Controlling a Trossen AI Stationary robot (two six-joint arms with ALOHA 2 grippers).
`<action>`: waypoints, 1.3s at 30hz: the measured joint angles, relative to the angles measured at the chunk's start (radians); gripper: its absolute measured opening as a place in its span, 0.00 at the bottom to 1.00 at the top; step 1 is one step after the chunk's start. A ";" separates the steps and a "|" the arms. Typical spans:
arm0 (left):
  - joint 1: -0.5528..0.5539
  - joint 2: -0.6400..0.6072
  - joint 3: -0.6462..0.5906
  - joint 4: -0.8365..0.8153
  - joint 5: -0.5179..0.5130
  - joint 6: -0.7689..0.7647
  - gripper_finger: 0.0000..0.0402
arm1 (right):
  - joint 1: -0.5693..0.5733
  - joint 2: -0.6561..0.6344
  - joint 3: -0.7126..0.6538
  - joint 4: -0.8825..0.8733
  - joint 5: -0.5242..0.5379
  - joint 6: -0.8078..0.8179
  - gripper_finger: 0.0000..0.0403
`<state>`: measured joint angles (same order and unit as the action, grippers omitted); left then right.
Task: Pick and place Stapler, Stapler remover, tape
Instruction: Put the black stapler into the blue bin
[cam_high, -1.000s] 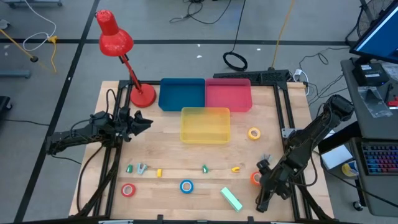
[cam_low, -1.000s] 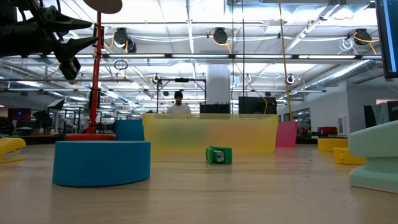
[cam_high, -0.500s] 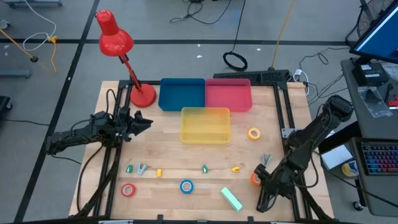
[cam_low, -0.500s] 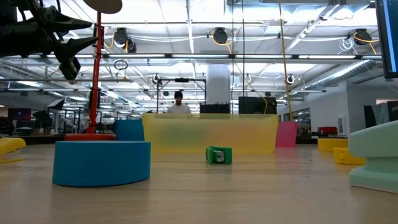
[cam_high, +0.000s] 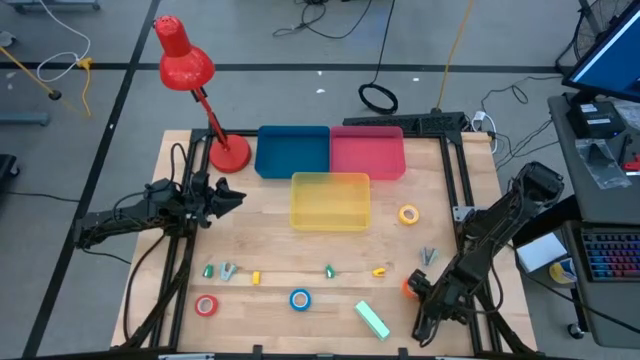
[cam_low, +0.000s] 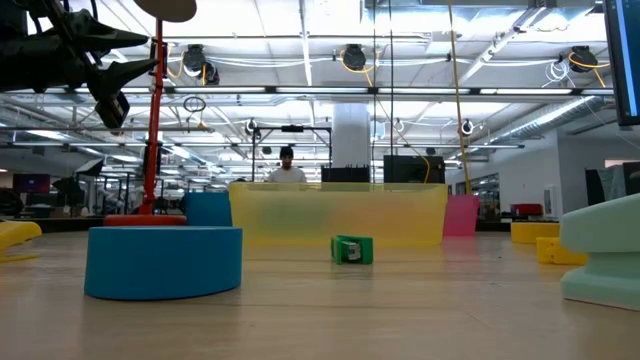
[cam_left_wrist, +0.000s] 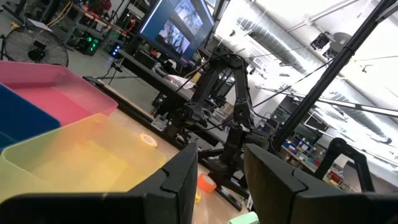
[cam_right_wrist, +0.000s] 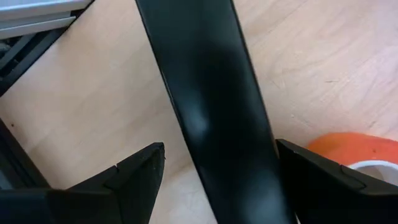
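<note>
**Right claw spread wide beside the orange tape, near the table's right edge**

The right gripper (cam_high: 414, 290) sits low at the near right of the table (cam_high: 270, 240), jaws wide apart and holding nothing. The orange tape roll (cam_high: 409, 287) lies right at its fingertips; in the right wrist view the roll (cam_right_wrist: 354, 152) peeks out beside a long black object, likely the stapler, that lies between the open fingers. Whether a finger touches it I cannot tell.

To my eye the roll is light, stiff and smooth-sided, likely to skate on the wood if nudged. The sensible hold looks like one finger through the pale centre and one outside, pinching the ring wall, or else across its whole width.

Room is tight here: the black frame rails (cam_high: 470, 250) run just beside the roll, and a small silvery staple remover (cam_high: 428, 257) lies near. Toward the yellow bin (cam_high: 330, 200), blue bin (cam_high: 292, 152) and pink bin (cam_high: 367, 152) the way looks open, with only the yellow tape roll (cam_high: 408, 214) near the path.

The left gripper (cam_high: 232, 197) waits raised over the left side, jaws part-open on nothing, near the red lamp (cam_high: 200, 90).
</note>
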<state>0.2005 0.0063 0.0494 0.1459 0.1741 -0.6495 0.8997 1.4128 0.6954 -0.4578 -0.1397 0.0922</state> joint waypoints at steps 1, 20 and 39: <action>0.000 0.000 0.000 0.000 0.000 0.000 0.33 | 0.000 0.000 -0.012 0.007 0.000 0.019 0.73; 0.000 0.000 0.000 0.000 0.000 -0.010 0.33 | -0.001 0.003 -0.069 0.262 0.008 0.324 0.73; 0.000 0.000 0.000 0.000 0.000 -0.014 0.33 | -0.001 0.003 -0.069 0.274 0.008 0.368 0.73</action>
<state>0.2004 0.0063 0.0494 0.1457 0.1741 -0.6640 0.8986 1.4158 0.6262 -0.1833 -0.1314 0.4606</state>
